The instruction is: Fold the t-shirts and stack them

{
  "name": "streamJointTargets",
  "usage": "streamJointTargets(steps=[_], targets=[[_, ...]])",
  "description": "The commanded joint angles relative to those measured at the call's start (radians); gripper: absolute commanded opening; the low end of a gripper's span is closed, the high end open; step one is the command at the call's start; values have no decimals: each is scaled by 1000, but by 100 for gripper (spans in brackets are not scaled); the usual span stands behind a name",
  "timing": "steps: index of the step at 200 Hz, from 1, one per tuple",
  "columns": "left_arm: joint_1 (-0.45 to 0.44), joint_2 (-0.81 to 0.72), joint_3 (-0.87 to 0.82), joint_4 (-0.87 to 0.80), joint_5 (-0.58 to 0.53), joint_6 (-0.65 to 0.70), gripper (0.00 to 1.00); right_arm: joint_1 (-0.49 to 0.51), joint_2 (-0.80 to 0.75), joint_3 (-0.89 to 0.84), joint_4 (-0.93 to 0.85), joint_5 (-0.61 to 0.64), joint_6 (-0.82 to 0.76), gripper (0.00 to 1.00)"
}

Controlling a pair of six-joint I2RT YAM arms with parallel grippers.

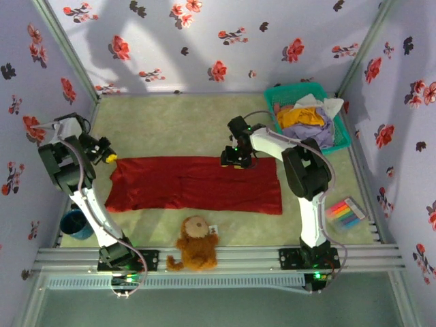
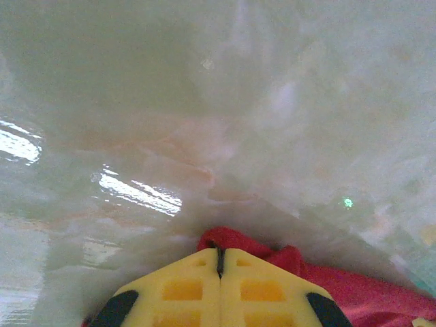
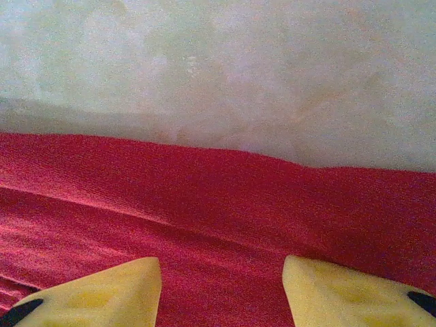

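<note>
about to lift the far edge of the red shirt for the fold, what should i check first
1. left tool shut on the red t-shirt at its far left corner: ok, red cloth is bunched right at its front.
2. right tool gripping the shirt's far edge: not ok, it is open above the cloth.
3. Shirt spread flat in one long strip: ok.
4. teddy clear of the near hem: cannot tell, it lies very close.
5. basket apart from the shirt: ok, it sits in the far right corner.
</note>
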Motion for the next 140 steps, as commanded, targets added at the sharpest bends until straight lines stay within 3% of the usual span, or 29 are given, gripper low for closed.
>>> streamJointTargets(steps=[1, 23, 41, 75, 86, 125, 140], targets=[[3, -43, 0, 48, 52, -28, 2, -17, -3, -42, -43, 41, 13, 53], [-15, -82, -9, 71, 98, -39, 10, -18, -9, -24, -61, 48, -1, 53], [-20, -134, -12, 64, 81, -50, 33, -17, -4, -16, -71, 50, -2, 53], [-30, -276, -101, 64, -17, -81, 44, -17, 0, -33, -65, 67, 18, 53], [-29, -318, -154, 79, -5, -95, 41, -17, -2, -36, -65, 79, 26, 54], [-118, -373, -391, 171, 151, -186, 11, -17, -4, -46, -48, 103, 51, 54], [-140, -393, -488, 280, 180, -243, 2, -17, -5, -42, -45, 103, 57, 54]])
